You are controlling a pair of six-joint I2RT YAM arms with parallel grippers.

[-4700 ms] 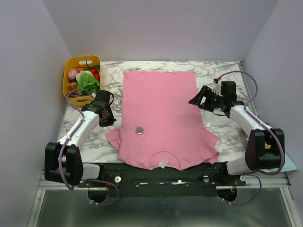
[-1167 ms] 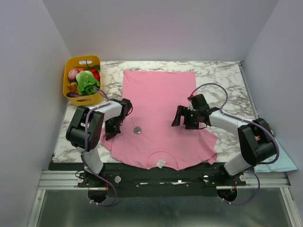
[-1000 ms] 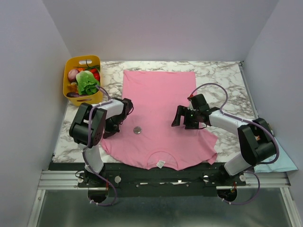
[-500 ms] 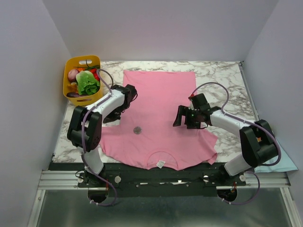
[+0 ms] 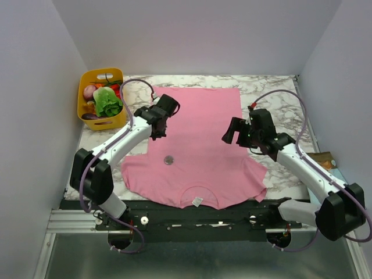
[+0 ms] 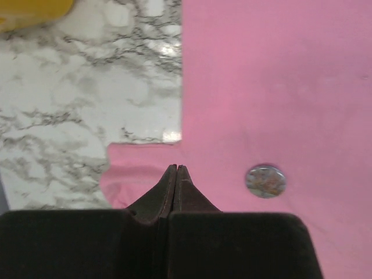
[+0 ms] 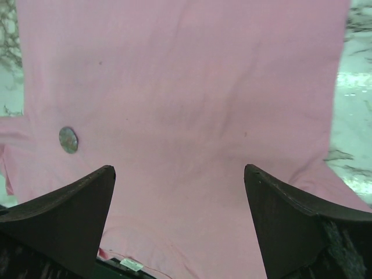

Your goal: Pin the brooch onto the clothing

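We see the brooch (image 5: 169, 160) lying flat on the shirt (image 5: 197, 125). It sits on the left part of the chest, not far from the left sleeve. The left claw (image 6: 176, 170) hangs over the shirt just on the far side of the brooch. So the brooch is a little toward the near edge from it and a bit to the right. This claw is pressed tight together and has nothing in it. The right claw (image 7: 179, 170) has its two fingers spread wide apart and it is empty too. It hangs over the right half of the shirt, and the brooch is well off to its left. We think the left arm is the nearer one, so it has the shorter way to go. The brooch is a tiny round disc, grey-brown and a bit shiny. It has no long side, so a claw could come at it from any way. It looks thin and hard, so it may be tricky to pick up. The shirt is pink, soft and smooth, spread flat with its neck at the near edge. The surface (image 5: 273, 87) under it is white and grey like marble.
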